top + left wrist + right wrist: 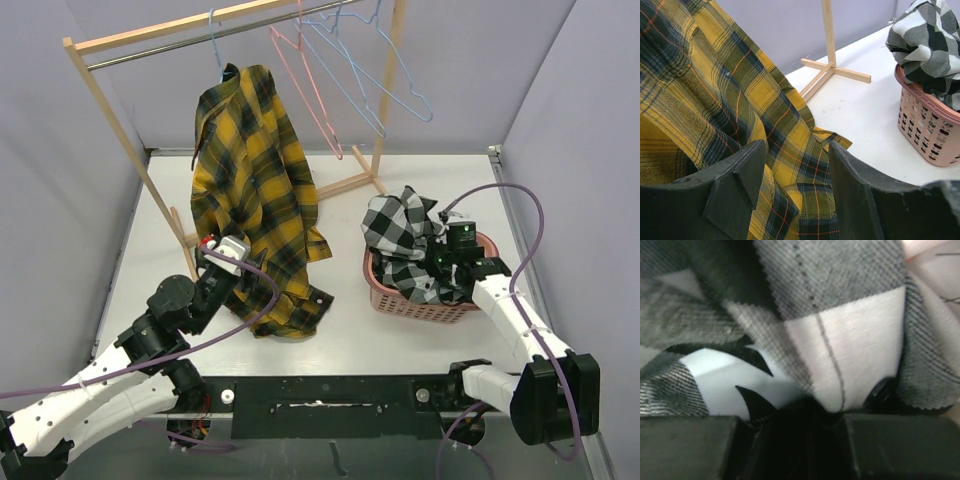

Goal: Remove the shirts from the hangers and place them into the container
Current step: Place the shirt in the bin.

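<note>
A yellow-and-black plaid shirt hangs from a light blue hanger on the rail, its hem trailing on the table. My left gripper is at the shirt's lower left edge. In the left wrist view its fingers stand apart with plaid cloth in the gap. The pink container sits to the right, with a black-and-white check shirt heaped over dark cloth. My right gripper is down in that heap, shut on check cloth.
One pink-red hanger and two light blue hangers hang bare on the rail. The wooden rack's post and foot stand close to the left arm. The container's slotted wall shows at the right of the left wrist view.
</note>
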Controlling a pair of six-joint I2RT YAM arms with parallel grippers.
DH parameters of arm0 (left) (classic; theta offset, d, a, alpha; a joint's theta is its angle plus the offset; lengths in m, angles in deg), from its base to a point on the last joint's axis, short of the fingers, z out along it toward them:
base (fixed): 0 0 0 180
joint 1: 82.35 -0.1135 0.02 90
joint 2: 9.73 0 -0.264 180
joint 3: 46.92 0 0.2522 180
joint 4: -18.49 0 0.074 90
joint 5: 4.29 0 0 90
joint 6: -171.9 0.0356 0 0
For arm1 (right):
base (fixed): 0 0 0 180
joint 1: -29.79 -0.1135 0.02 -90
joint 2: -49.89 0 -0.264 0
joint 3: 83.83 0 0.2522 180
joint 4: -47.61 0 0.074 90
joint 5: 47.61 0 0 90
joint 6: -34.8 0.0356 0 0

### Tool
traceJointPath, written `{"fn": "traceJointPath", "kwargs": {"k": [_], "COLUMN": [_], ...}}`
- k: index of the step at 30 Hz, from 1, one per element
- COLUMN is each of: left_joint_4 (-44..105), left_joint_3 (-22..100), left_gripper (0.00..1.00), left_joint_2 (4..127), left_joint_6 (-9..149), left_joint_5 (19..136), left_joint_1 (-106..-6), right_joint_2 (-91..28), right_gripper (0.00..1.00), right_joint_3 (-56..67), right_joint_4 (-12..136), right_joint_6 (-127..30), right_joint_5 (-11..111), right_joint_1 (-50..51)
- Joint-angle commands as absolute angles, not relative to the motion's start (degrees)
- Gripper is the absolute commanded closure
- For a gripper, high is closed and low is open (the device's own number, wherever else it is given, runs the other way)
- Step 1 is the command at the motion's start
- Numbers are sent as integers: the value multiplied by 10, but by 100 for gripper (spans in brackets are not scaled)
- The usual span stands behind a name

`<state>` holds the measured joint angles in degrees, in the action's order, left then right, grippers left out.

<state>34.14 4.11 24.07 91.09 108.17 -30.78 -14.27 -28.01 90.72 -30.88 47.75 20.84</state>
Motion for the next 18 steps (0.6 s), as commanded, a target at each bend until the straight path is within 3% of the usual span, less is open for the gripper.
{"fn": "traceJointPath", "kwargs": {"k": [1,5,7,8,12,13,18], "left_joint_4": [321,321,321,321,321,321,321], "left_joint_3": [61,61,61,61,62,62,63], "left_gripper": [48,49,48,48,48,48,48], "left_joint_2": [232,232,232,232,233,233,233], "left_joint_6": [906,906,906,906,905,905,904], "left_joint_5": [1080,1079,1080,1080,1079,1079,1079], "left_joint_1": [-311,-311,-311,-311,-311,-310,-311], "right_joint_2": [-196,-187,-152,-133,-62,-50,-26], "right_gripper": [88,81,63,46,34,24,21], "right_joint_3": [-336,-331,-318,-308,-236,-214,-124], "right_joint_4": [912,930,958,972,1048,1062,1111], "right_joint_6": [-280,-269,-266,-266,-274,-281,-315], "right_joint_5": [494,471,455,448,400,394,398], "right_joint_1": [237,240,239,239,235,234,228]}}
